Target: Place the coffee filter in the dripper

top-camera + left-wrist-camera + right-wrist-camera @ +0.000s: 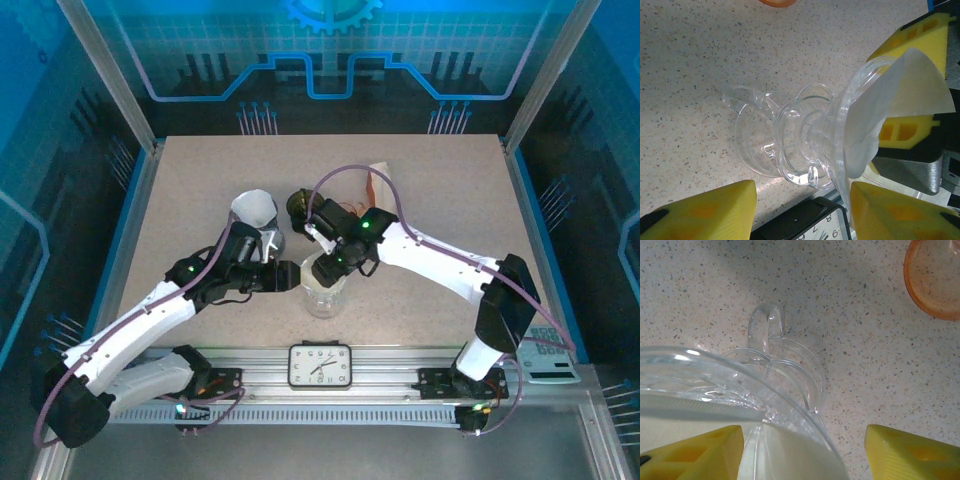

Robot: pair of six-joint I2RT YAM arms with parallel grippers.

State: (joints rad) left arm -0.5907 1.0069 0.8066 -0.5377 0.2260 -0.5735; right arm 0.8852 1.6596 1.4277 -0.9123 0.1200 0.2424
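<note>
The clear glass dripper (325, 295) stands on a glass server near the front edge, between both arms. In the left wrist view the dripper (805, 135) holds a white paper coffee filter (890, 105) whose top edge sticks out past the rim. My right gripper (802, 452) hovers over the dripper (765, 385), open, with the filter (790, 455) below and between its yellow fingers (922, 32). My left gripper (800, 210) is open beside the dripper, its fingers wide apart and touching nothing. From above, the left gripper (285, 278) and right gripper (325, 268) crowd the dripper.
A black-framed clock (320, 365) lies at the front edge just below the dripper. An orange dish (935, 280) sits behind it. A white paper cone (255, 208) and a dark round object (298, 205) lie behind the arms. A calculator (550, 355) rests front right.
</note>
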